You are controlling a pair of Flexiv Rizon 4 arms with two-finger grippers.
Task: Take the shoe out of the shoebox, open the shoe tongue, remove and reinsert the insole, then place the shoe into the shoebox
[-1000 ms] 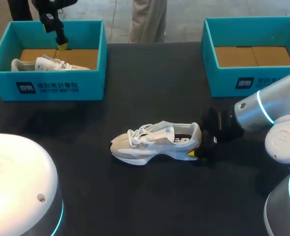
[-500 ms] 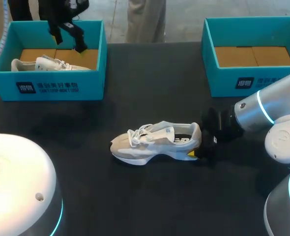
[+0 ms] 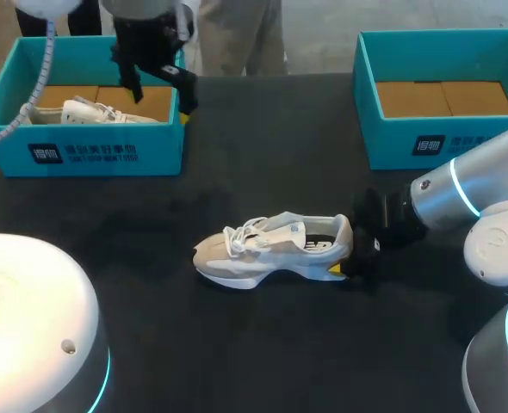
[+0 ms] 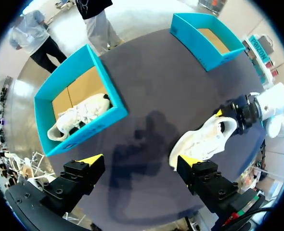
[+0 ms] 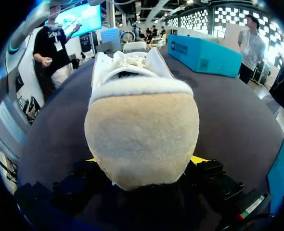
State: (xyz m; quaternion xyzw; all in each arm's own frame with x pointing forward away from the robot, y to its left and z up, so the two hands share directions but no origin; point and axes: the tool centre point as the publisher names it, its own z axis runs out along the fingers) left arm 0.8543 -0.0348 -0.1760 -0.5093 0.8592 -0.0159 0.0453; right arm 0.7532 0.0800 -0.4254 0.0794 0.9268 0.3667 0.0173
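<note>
Beige-and-white shoe (image 3: 271,249) lies on the bench (image 3: 263,344), heel clenched in the right jaws; left jaws hang released by the far shoebox (image 3: 90,153). Tongue-opening looks next, needing their descent.

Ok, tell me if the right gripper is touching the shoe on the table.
Touching. Right wrist view shows the shoe heel wedged against both fingers of the right gripper.

The shoe (image 3: 271,249) is showing a fuzzy, suede-like tan heel, pale cloth sides and woven laces. The surface (image 3: 263,344) under it is looking dark and matt. The shoebox (image 3: 90,151) at ten o'clock and the second shoebox (image 3: 461,142) at two o'clock are looking like matt teal card, with plain brown cardboard floors. The right arm's shell (image 3: 486,206) is gleaming glossy white.
</note>
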